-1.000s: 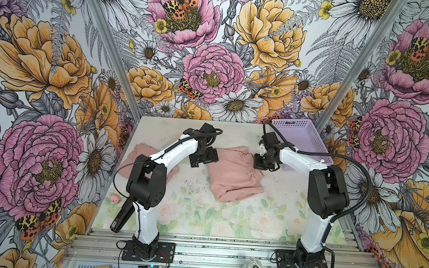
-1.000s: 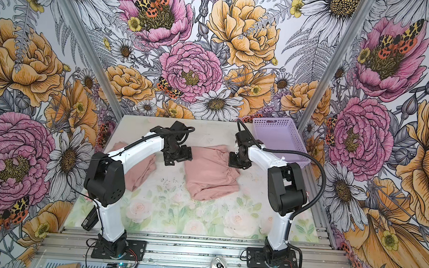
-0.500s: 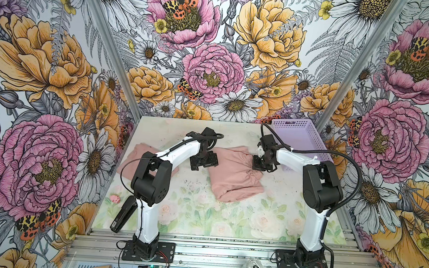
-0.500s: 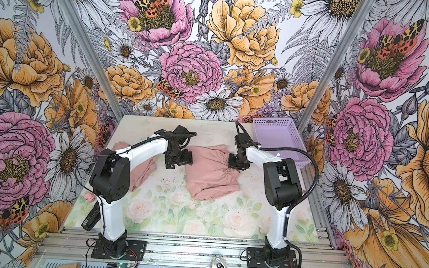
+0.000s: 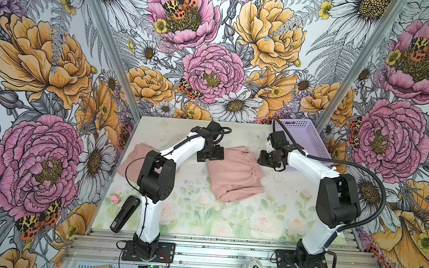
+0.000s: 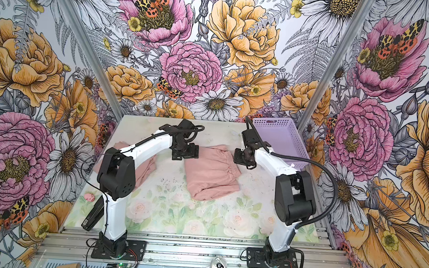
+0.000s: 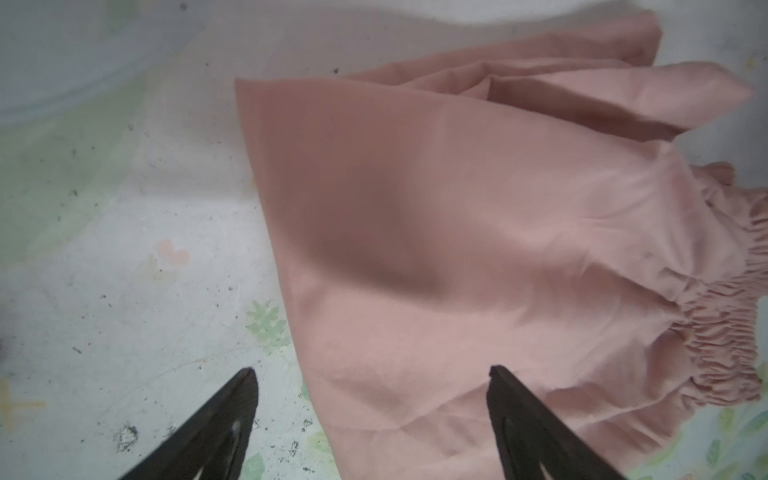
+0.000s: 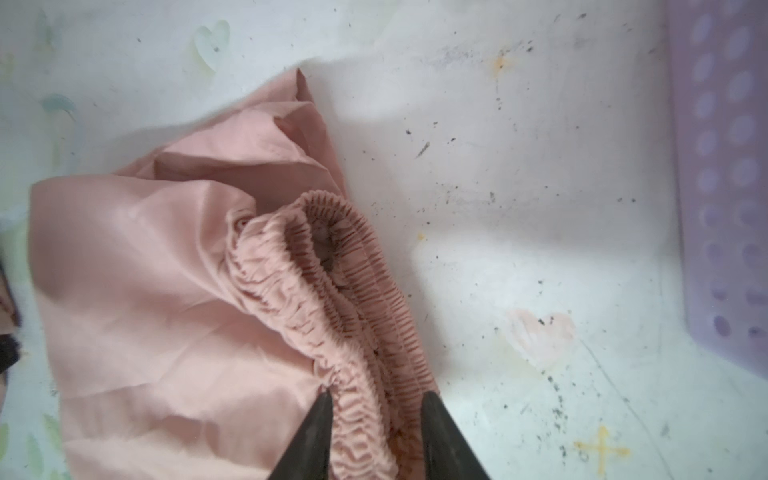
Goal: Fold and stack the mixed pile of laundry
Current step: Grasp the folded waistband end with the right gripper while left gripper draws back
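Waistband (image 8: pixel 353 332) between right fingers (image 8: pixel 316 432), perhaps touching; left fingers (image 7: pixel 224 415) clear.

A lavender basket (image 5: pixel 303 139) sits at the table's (image 5: pixel 267 216) far right; what looks like a black stapler (image 5: pixel 124 214) lies near-left.

Second pink garment (image 5: pixel 139 157) half-hidden under left arm; its print out of sight.

Top views bright, sharp; wrist views soft, rather dim, shadows diffuse.
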`<state>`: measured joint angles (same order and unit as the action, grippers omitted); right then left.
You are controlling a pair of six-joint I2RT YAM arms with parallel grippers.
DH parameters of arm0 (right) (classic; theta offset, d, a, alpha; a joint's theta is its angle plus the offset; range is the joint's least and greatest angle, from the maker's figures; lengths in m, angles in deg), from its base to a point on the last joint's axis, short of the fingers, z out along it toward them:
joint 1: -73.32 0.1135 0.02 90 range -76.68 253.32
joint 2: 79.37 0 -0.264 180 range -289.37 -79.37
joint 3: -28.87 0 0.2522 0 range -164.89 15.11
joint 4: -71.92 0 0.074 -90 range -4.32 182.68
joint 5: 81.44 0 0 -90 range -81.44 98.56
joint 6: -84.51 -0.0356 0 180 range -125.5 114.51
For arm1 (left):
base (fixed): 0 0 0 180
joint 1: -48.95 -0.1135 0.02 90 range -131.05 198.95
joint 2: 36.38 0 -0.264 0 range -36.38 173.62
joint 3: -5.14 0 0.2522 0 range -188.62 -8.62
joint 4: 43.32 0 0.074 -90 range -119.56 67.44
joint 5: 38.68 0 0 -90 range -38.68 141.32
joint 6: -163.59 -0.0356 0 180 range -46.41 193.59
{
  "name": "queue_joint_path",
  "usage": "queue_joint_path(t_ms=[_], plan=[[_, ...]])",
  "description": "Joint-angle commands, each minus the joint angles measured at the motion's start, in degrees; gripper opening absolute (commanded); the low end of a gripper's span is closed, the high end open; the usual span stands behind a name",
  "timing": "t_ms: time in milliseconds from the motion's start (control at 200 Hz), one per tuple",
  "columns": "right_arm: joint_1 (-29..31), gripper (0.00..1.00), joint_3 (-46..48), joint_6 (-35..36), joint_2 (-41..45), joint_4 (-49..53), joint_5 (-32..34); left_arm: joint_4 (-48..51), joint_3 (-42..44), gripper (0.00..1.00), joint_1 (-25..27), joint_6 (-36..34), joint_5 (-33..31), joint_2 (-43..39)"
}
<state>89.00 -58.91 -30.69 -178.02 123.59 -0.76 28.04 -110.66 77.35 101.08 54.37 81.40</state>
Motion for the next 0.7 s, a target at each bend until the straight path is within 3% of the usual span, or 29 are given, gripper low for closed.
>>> queue_joint_path(t_ms=[0,240,445,696], plan=[[2.8,0.39,3.1,-4.8,3.7,1.1,-1.0,0.7,-4.5,0.87,0.4,-6.2,0.6,3.1],[6.9,0.41,4.7,-8.2,2.5,-1.2,-0.2,1.4,-10.9,0.87,0.8,-10.9,1.0,8.7],[5.1,0.41,3.2,-7.1,-4.4,-2.2,5.4,1.4,-15.7,0.87,0.6,-13.3,-0.4,13.1],[3.3,0.4,-2.0,-4.3,-12.7,-3.9,5.1,1.4,-19.3,0.87,-0.4,-15.6,-1.7,18.3]])
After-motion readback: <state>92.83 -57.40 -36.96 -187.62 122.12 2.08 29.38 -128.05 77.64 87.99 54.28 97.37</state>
